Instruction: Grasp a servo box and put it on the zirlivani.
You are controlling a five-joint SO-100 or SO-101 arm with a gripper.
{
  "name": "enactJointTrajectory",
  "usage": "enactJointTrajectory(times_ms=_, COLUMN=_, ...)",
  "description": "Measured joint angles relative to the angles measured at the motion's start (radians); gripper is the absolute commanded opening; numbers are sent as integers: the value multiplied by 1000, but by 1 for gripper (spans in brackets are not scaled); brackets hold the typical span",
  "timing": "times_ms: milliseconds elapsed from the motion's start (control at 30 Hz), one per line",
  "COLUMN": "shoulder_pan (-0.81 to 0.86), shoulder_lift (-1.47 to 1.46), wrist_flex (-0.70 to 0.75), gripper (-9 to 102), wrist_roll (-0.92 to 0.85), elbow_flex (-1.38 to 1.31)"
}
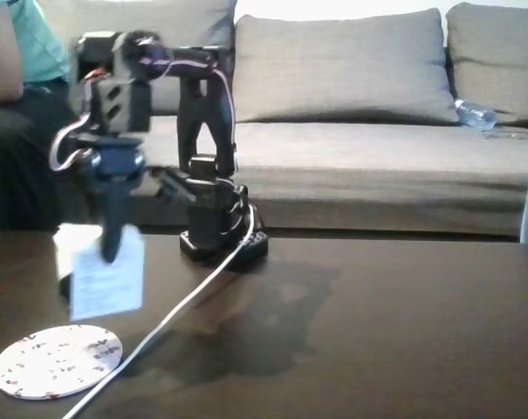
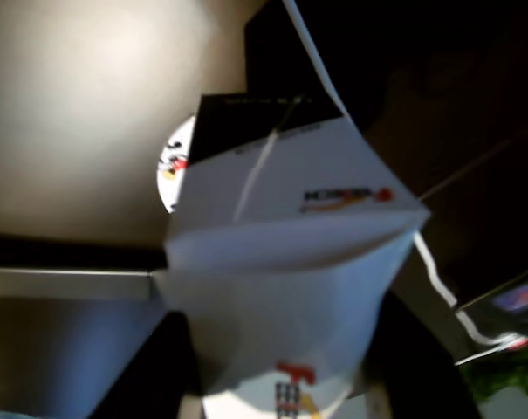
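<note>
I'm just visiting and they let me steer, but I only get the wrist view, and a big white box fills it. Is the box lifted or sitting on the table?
Observer: Lifted. In the fixed view the servo box hangs in the gripper, above the dark table.
Operator: Where is that speckled disc?
Observer: The zirlivani lies flat on the table, lower in the picture than the box and slightly left of it.
Operator: Anything near it?
Observer: A white cable runs from the arm's base past the disc's right edge.

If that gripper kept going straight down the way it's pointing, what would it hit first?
Probably the dark table, just behind the speckled disc. The gripper holds the white box above that spot, though depth is hard to judge.
</note>
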Motion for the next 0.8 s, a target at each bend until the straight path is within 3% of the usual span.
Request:
enactJointTrajectory(times_ms=167, shoulder_pan=0, shoulder_lift=-146, wrist_flex=20, gripper=6, wrist_roll=110, elbow_flex=-189)
enactJointTrajectory(times_ms=433, shoulder_pan=44, shoulder_lift=-354, wrist_flex=175, gripper=6, wrist_roll=236, elbow_flex=-509)
enactJointTrajectory(times_ms=800, shoulder_pan=133, shoulder_lift=-572, wrist_flex=209, gripper=6, wrist_roll=261, elbow_flex=-680)
